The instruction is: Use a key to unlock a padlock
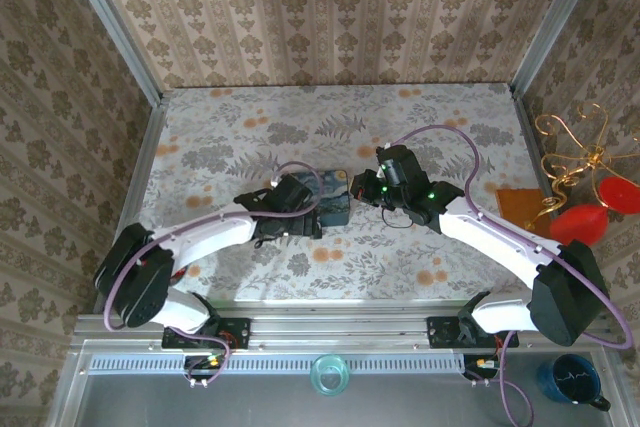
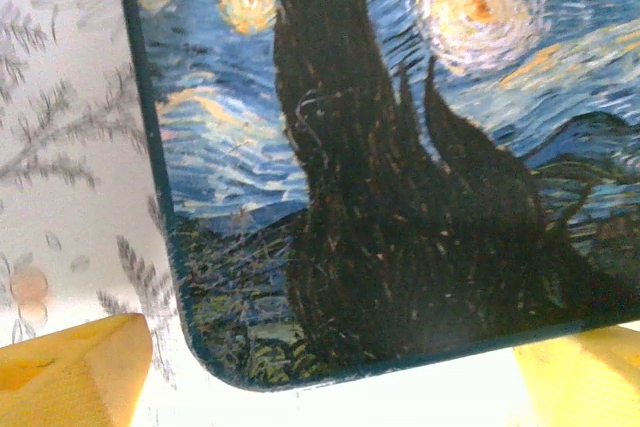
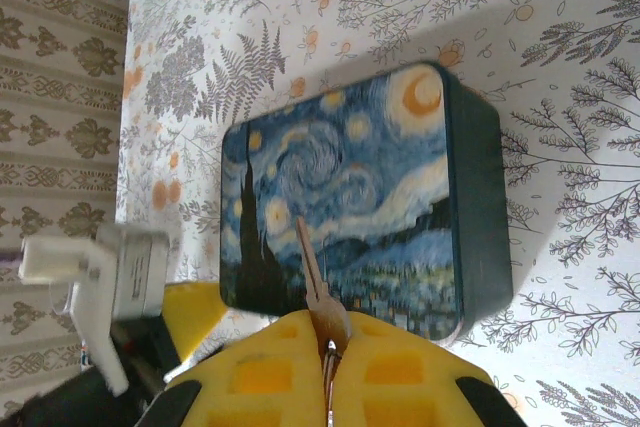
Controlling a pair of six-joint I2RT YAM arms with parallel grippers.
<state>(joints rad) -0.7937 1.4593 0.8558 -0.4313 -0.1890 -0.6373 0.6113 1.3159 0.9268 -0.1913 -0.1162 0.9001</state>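
At the bottom edge of the right wrist view, closest to the lens, the right gripper [image 3: 330, 347] has its yellow fingers pressed together on the head of the key [image 3: 312, 272]. The thin blade sticks up out of the pinch toward the middle of the frame, over the painted lid of the blue box [image 3: 350, 187]. Whether the blade tip touches the lid I cannot tell.

In the left wrist view the left gripper [image 2: 330, 392] is spread wide. One yellow pad [image 2: 70, 372] sits in the lower left corner of the frame and the other in the lower right. A rounded corner of the box lid lies between and above them, and nothing is pinched. The right wrist view catches one of its yellow fingers [image 3: 190, 312] just beside the lower left corner of the box.

From above, reading left to right, the left arm curves in from the lower left and its gripper sits at the left end of the box. The box lies near the middle of the flowered table [image 1: 450, 137]. The right gripper is at the right end of the box, its arm running off to the lower right. A dark blue mug [image 1: 570, 379] stands in the lower right corner of the frame, off the table.
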